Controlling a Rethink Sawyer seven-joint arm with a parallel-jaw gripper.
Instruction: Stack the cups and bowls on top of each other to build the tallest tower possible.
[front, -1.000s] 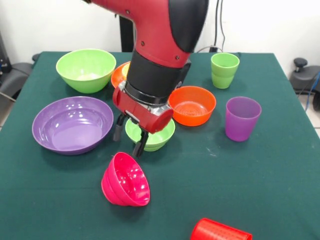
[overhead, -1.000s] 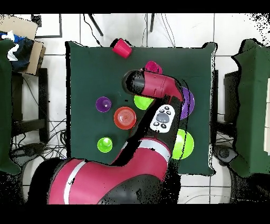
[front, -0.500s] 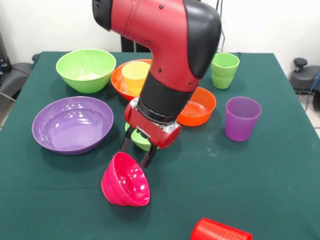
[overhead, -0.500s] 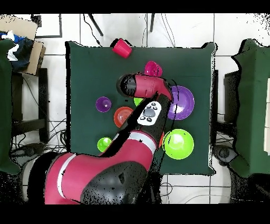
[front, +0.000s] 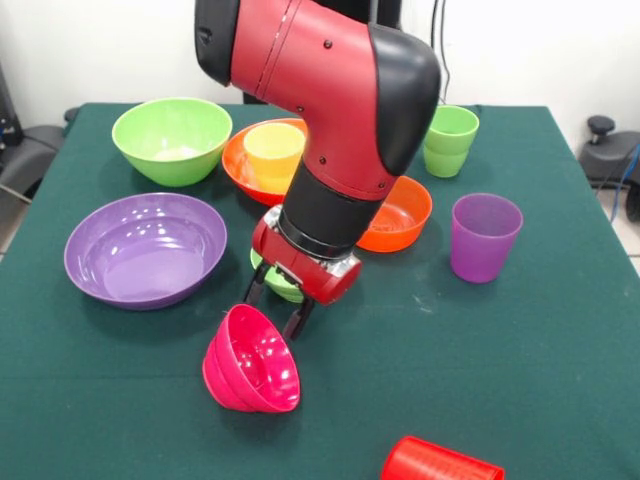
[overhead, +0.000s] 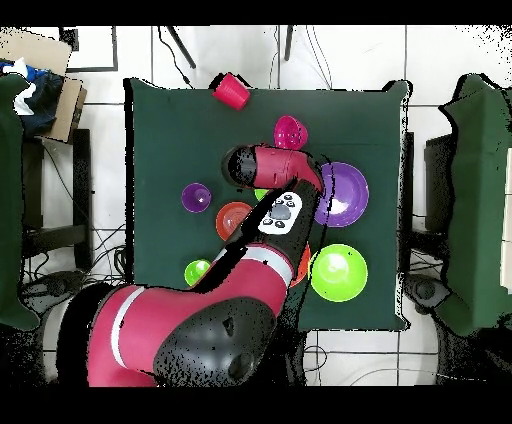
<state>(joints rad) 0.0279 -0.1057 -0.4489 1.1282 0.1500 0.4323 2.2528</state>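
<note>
Hiding small green bowl (front: 279, 286), claw (front: 274, 307) behind pink bowl (front: 252, 360)

You see only a sliver of the small lime green bowl (front: 276, 286) behind the arm (front: 340, 150), and the red cup (front: 440, 462) is cut off at the front view's bottom edge.

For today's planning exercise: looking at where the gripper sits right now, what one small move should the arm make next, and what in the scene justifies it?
Probably lower the gripper slightly toward the tipped magenta-pink bowl. Its fingers are spread open just behind that bowl, and the bowl lies on its side on the table, apart from the small lime green bowl behind the gripper, so it must be grasped before stacking.
</note>
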